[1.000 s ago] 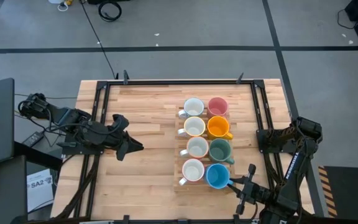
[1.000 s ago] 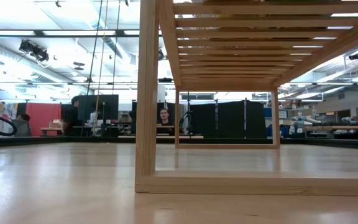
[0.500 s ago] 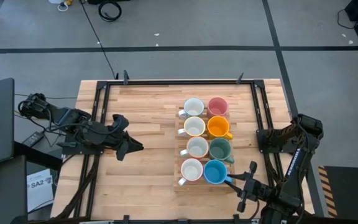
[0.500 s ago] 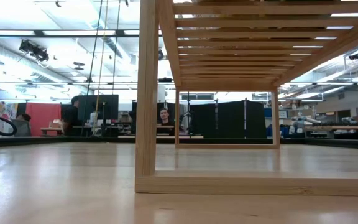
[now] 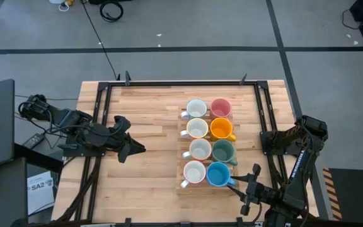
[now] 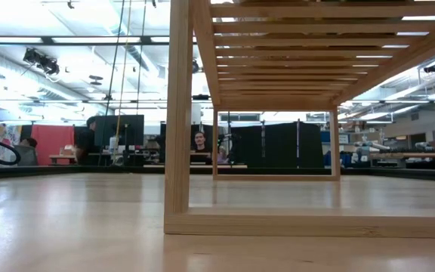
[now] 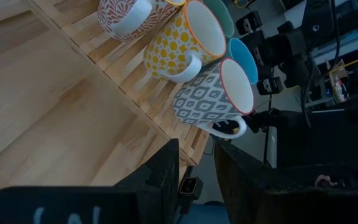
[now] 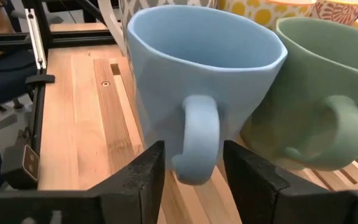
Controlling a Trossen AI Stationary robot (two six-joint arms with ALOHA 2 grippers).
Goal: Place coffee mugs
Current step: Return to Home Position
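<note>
Several coffee mugs stand in two rows on a slatted wooden rack (image 5: 183,135): white ones (image 5: 196,128) in the left row; pink (image 5: 220,108), orange (image 5: 221,128), green (image 5: 223,151) and blue (image 5: 218,174) in the right row. The blue mug (image 8: 197,68) rests by its base on the rack's near right corner. My right gripper (image 8: 193,168) is open, with one finger on each side of the blue mug's handle (image 8: 197,146) and a narrow gap on both sides. My left gripper (image 5: 137,149) hovers open over the table's left half, with nothing between its fingers (image 7: 163,171).
The rack stands raised on legs (image 6: 178,113) right of the table's middle. Black frame rails (image 5: 99,107) run along the table's left, far and right edges. Bare wooden tabletop (image 5: 144,113) lies between my left gripper and the rack. People sit at desks beyond the table (image 6: 199,143).
My right gripper has opened and let go of the blue mug's handle while staying in place. The blue mug has shifted slightly toward the far edge and now stands on the rack beside the white mug.
</note>
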